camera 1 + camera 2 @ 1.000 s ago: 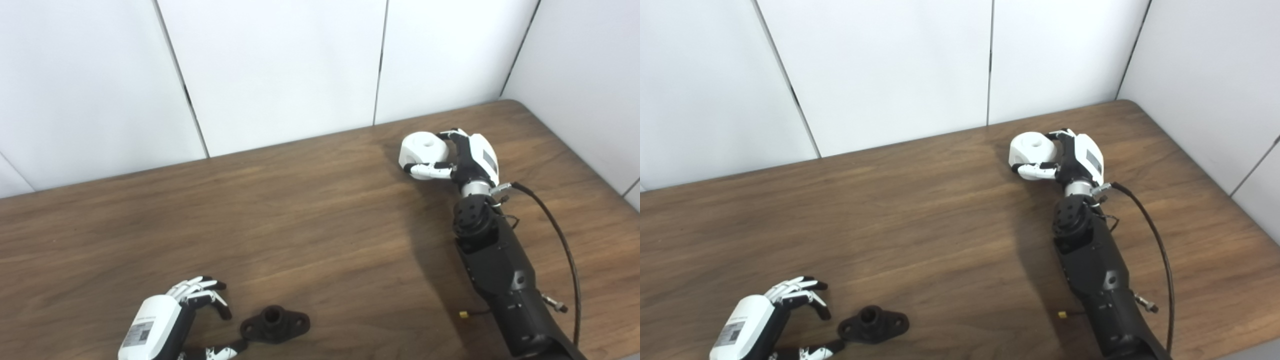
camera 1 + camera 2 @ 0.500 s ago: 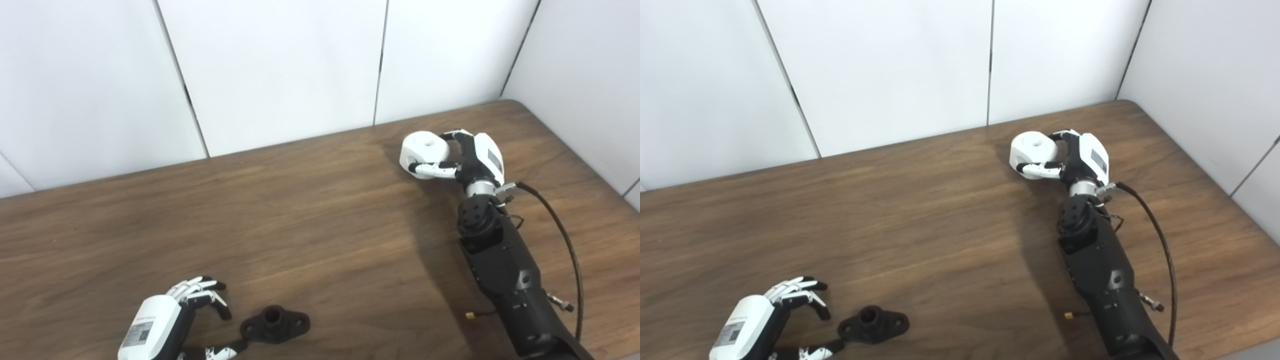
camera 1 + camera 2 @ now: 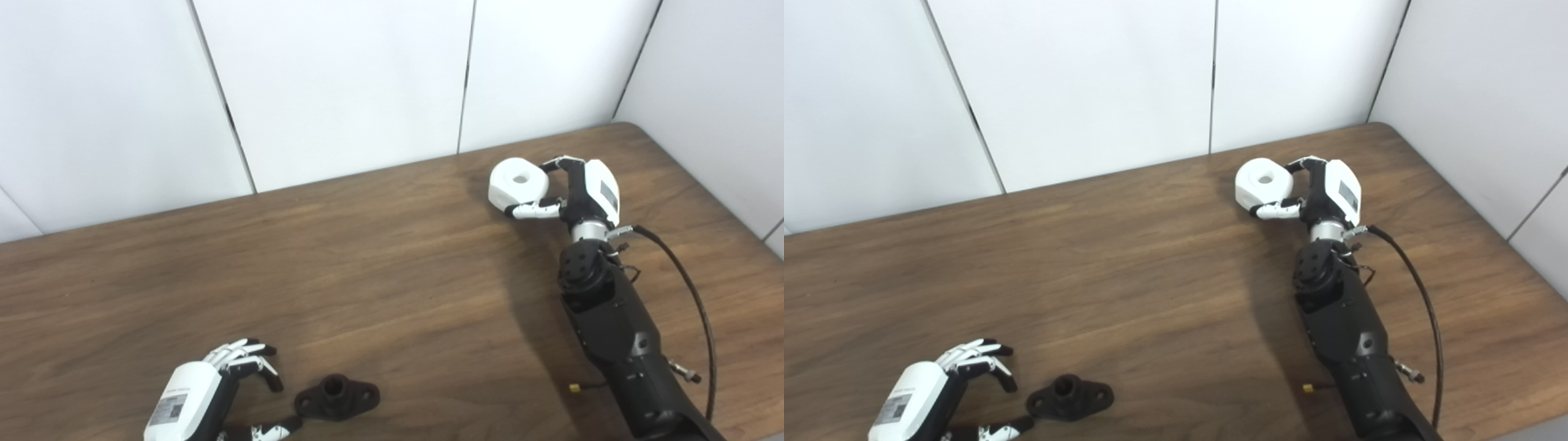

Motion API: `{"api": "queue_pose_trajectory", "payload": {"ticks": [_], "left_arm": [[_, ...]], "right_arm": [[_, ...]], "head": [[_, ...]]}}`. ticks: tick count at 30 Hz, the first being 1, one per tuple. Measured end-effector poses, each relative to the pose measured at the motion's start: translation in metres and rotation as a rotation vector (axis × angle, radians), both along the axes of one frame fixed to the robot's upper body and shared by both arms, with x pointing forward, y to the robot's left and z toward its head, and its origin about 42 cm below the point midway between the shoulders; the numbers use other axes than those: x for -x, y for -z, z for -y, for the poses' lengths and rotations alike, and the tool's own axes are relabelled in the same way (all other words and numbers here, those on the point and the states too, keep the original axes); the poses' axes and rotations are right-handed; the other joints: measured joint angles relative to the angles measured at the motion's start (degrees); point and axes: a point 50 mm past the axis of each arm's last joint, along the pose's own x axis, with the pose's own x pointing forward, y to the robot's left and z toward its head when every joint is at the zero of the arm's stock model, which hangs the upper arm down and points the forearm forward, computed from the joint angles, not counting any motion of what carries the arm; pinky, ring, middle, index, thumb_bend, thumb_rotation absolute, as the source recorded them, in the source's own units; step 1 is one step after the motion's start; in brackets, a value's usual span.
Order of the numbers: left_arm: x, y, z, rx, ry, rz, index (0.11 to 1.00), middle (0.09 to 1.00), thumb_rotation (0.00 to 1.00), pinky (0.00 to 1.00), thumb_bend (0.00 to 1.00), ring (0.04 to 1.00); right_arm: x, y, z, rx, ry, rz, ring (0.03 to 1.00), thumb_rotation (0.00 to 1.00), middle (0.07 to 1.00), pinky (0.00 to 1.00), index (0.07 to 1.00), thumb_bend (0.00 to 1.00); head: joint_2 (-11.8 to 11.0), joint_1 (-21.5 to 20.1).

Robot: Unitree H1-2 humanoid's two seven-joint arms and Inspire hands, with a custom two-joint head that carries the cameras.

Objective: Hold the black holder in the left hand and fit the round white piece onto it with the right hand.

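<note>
The black holder [image 3: 336, 397], a flat flange with a short socket in its middle, lies on the brown table near the front edge. My left hand [image 3: 211, 397] sits just left of it, open, fingers curled above the table and thumb tip reaching to the holder's left end. Far back on the right, my right hand [image 3: 576, 193] is shut on the round white piece [image 3: 517, 181], a thick disc with a centre hole, held slightly above the table and tilted toward me.
The table [image 3: 380, 275] runs to white wall panels at the back and the right. Its rounded back right corner is close behind the right hand. A black cable [image 3: 692, 306] loops beside the right forearm.
The right hand has raised and tilted the white piece a little, so its hole faces more toward the camera. The left hand and the holder have not moved.
</note>
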Motion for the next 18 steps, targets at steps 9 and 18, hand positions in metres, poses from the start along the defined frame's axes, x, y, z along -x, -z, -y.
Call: {"api": "queue_pose_trajectory", "payload": {"ticks": [9,18], "left_arm": [[0.0,0.0,0.0,-0.001,0.002,-0.004,0.487,0.779,0.04,0.84,0.52,0.859],[0.0,-0.002,0.005,-0.009,-0.005,-0.004,0.487,0.78,0.04,0.83,0.52,0.854]], "right_arm": [[0.0,0.001,0.0,0.003,-0.006,0.004,0.891,0.14,0.803,0.83,0.485,0.53],[0.02,-0.003,-0.001,0.006,-0.04,0.035,0.878,0.14,0.79,0.84,0.485,0.53]], "head": [[0.1,0.5],[0.5,3.1]]}}
